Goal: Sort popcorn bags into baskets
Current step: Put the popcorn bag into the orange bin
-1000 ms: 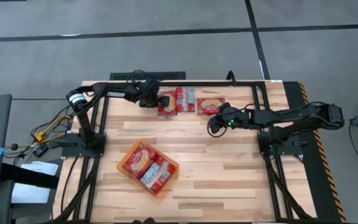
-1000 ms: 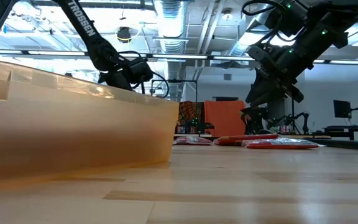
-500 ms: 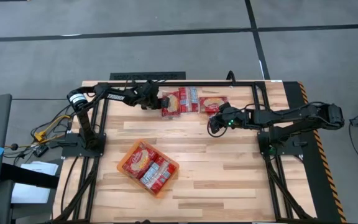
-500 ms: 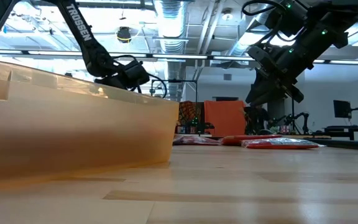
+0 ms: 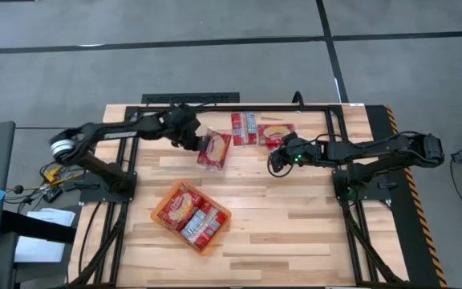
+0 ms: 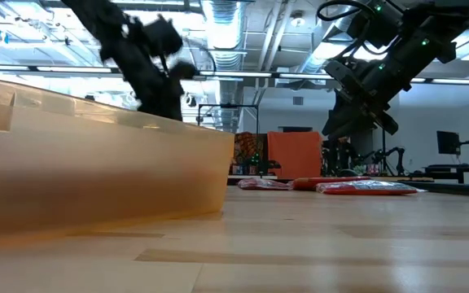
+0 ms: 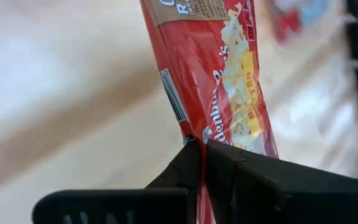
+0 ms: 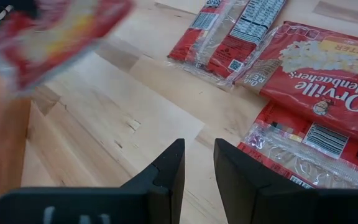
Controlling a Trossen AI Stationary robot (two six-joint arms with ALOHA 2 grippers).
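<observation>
Left tool (image 5: pixel 196 141) clamped on the edge of one popcorn bag (image 5: pixel 215 150), carrying it flat above the bench (image 5: pixel 295 217), probably heading for the orange basket (image 5: pixel 191 217) that's already holding a few. Right tool (image 5: pixel 277 161) hovering with fingers apart beside the leftover bags (image 5: pixel 261 130) at the back, likely lining up for the next grab.
</observation>
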